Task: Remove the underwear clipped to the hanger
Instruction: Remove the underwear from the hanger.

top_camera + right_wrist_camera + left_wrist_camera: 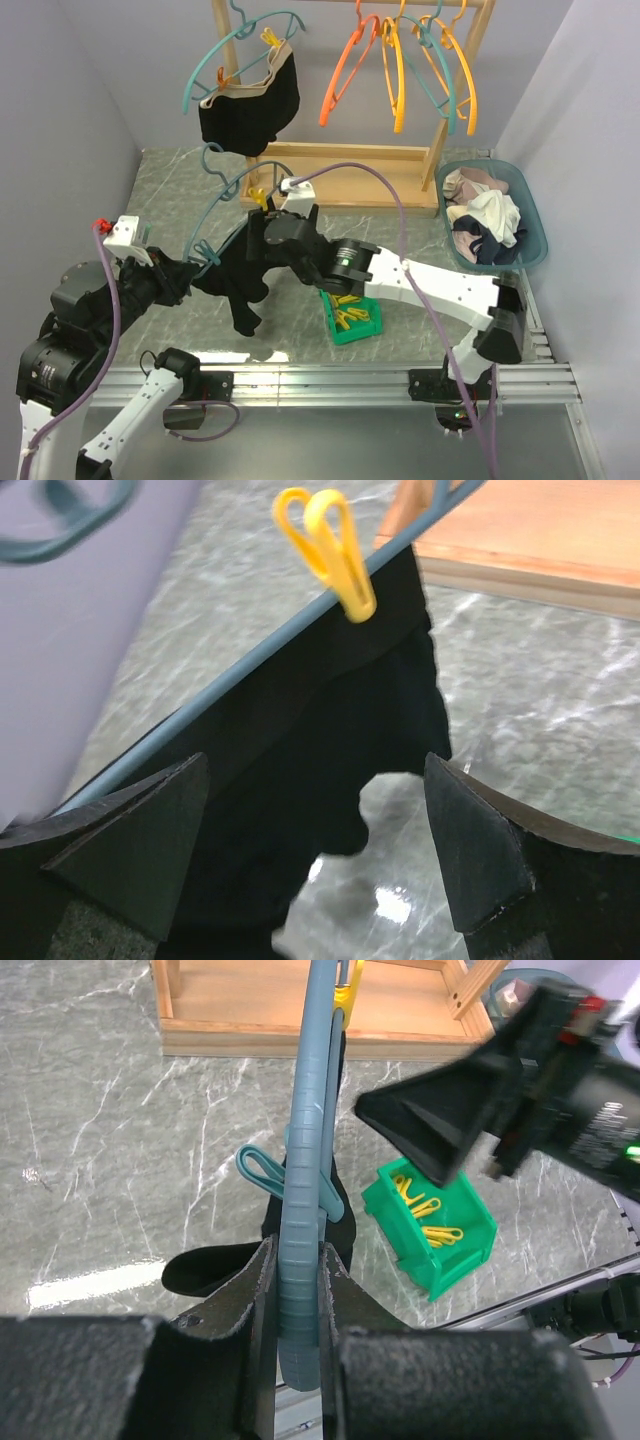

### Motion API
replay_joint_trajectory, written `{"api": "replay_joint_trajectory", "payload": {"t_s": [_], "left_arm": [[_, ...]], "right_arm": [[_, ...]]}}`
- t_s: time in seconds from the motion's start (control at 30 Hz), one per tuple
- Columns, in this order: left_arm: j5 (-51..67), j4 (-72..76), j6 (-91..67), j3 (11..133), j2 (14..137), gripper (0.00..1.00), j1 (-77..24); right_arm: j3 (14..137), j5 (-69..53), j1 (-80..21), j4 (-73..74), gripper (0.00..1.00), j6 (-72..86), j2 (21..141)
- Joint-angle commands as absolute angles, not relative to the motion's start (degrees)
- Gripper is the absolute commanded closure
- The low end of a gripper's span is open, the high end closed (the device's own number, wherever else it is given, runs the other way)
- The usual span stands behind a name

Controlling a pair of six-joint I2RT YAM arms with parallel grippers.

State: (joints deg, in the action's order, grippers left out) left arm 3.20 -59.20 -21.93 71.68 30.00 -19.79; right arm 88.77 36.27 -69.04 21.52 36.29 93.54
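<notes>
Left claw (298, 1290) is clenched on one arm of the teal hanger (305, 1160) and holds it slanted above the desk (170, 200). Black underwear (300, 770) hangs from that hanger's bar, pinned by a yellow peg (335, 555) near the upper end. The cloth droops toward the desk; I cannot tell whether its lowest fold touches. Two pegs show, the second a teal one lower on the bar. Right claw (315, 830) is released, its jaws spread wide, facing the cloth below the bar and touching nothing. The step in hand reads as stripping this garment off the held hanger. To do it well, advance the right claw until both fingers straddle a thick fold just under the bar, close beside the yellow peg, then shut on cloth alone and not on the bar or peg. Pull downward and away from the bar so the fabric slides out of the peg's mouth, with the left claw holding rigid. Likely troubles are the hanger twisting in the left grip, a thin pinch slipping, or the peg springing loose. A green bin (460, 1260) of pegs sits on the desk nearby. The basket (537, 215) far right holds loose garments and is probably the drop point. A second underwear (250, 115) hangs on the wooden rack (340, 160), so work remains.
</notes>
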Motion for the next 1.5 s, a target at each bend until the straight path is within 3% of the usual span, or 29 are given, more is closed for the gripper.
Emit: {"api": "replay_joint_trajectory", "payload": {"t_s": [0.0, 0.2, 0.5, 1.07, 1.23, 1.47], "left_arm": [[4.65, -53.88, -21.8, 71.98, 29.79, 0.99, -19.51], [6.5, -52.74, -21.18, 70.75, 30.67, 0.99, -19.42], [7.56, -52.38, -22.24, 72.33, 31.82, 0.99, -19.34], [10.28, -50.54, -23.64, 75.06, 31.64, 0.99, -18.2], [10.63, -49.66, -23.91, 74.88, 31.38, 0.99, -17.75], [10.29, -49.83, -23.82, 74.89, 31.03, 0.99, -17.23]], "right_arm": [[85.71, 30.87, -69.35, 17.68, 0.06, 34.28, 86.32], [73.04, 25.84, -67.86, 9.14, 0.08, 31.03, 73.93], [90.16, 33.12, -66.97, 19.94, 0.0, 28.47, 87.25], [109.77, 49.82, -66.53, 30.13, 0.0, 29.7, 103.62], [110.92, 53.61, -64.95, 31.37, 0.03, 31.46, 106.08], [110.22, 54.49, -63.37, 30.68, 0.16, 32.26, 106.79]]}}
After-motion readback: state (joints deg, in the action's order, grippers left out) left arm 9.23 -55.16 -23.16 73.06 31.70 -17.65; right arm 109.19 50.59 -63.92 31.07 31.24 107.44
